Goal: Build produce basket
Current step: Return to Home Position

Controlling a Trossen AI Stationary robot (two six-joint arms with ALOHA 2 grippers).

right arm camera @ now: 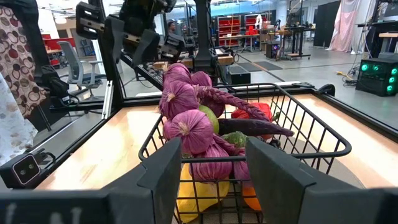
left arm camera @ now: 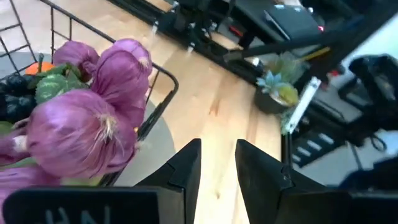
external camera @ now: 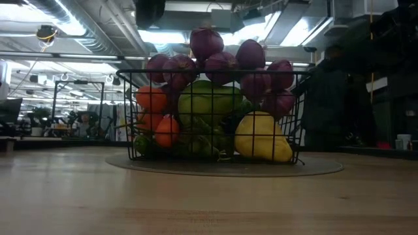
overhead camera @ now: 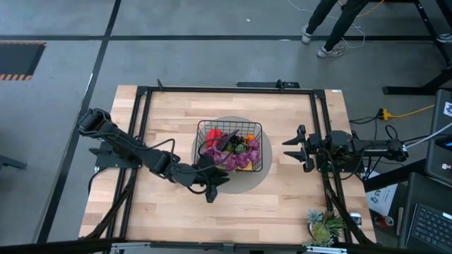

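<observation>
The black wire basket [overhead camera: 200,125] stands on a round grey mat [overhead camera: 258,180] at mid-table. It is full of produce: a string of purple bulbs [right arm camera: 186,127] piled on top, a yellow lemon [external camera: 261,137], a green pear [external camera: 209,101] and oranges [external camera: 151,98]. My left gripper [overhead camera: 212,187] is open and empty by the basket's near left corner, above the mat's edge. In the left wrist view [left arm camera: 217,168] it has the purple bulbs [left arm camera: 81,134] beside it. My right gripper [overhead camera: 293,149] is open and empty, right of the basket and facing it [right arm camera: 221,177].
A spiky green potted plant [overhead camera: 325,227] stands at the table's near right corner. A black frame rail [overhead camera: 316,127] runs around the work area. A person's legs [overhead camera: 332,28] show on the floor beyond the far edge. Bare wood lies left of and in front of the mat.
</observation>
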